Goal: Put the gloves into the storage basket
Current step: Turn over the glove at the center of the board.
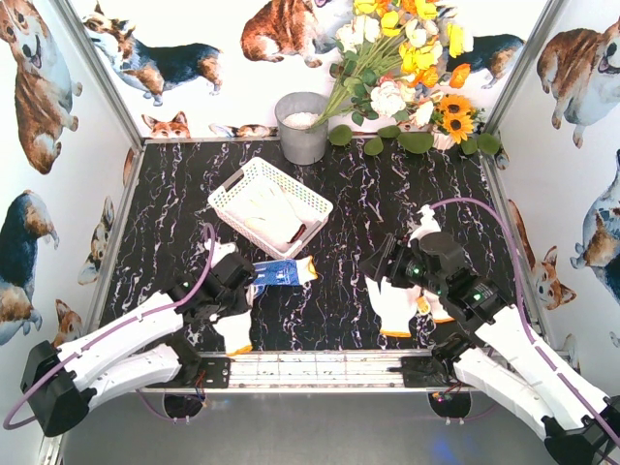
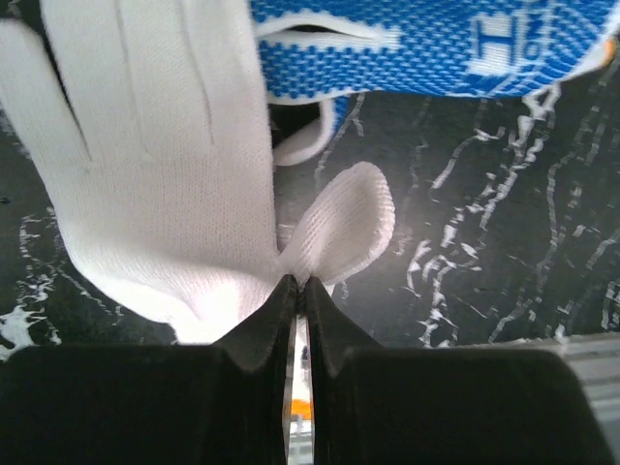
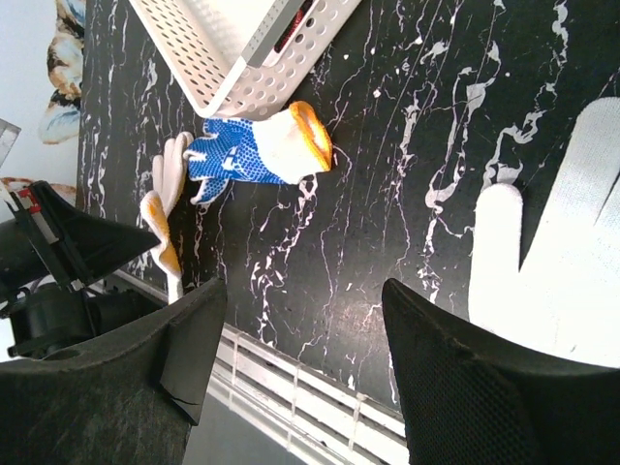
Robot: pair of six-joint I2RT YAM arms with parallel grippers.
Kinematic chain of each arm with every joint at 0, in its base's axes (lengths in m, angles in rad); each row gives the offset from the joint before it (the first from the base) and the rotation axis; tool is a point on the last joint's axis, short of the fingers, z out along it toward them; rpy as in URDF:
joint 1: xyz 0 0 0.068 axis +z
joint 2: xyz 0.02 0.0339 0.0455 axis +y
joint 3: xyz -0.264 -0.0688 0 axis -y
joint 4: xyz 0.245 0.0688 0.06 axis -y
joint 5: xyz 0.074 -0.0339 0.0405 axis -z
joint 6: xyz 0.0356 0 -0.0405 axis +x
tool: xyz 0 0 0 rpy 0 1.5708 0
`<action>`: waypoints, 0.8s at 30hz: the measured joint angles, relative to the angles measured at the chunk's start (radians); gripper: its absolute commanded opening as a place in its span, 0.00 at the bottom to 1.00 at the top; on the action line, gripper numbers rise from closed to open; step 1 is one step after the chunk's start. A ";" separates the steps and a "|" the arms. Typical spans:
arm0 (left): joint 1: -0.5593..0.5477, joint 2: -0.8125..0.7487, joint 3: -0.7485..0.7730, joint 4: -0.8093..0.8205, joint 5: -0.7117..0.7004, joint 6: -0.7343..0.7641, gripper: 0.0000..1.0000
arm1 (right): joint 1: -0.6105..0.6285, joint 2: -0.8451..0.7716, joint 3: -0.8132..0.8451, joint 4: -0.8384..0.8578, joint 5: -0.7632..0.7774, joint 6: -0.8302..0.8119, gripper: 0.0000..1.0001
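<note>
My left gripper is shut on a pinched fold of a white knit glove that is being lifted off the table near the front edge, its orange cuff toward me. Just beyond it lies a blue-dotted glove with an orange cuff. The white lattice storage basket stands behind them at an angle, with pale gloves inside. My right gripper hangs open above bare table, with nothing between its fingers. Another white glove with orange trim lies to its right, under the right arm.
A grey metal bucket stands at the back centre, with a bunch of artificial flowers to its right. A metal rail runs along the table's front edge between the arm bases. Printed walls close in both sides.
</note>
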 measured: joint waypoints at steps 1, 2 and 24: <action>0.000 -0.004 0.006 0.002 0.010 0.005 0.00 | 0.000 0.002 -0.002 0.001 -0.003 0.002 0.67; 0.000 -0.005 0.017 0.012 0.031 0.014 0.00 | 0.000 0.007 -0.002 0.002 -0.008 0.005 0.67; -0.285 0.236 0.194 0.769 0.269 -0.037 0.31 | 0.000 -0.030 0.036 -0.113 0.119 -0.011 0.67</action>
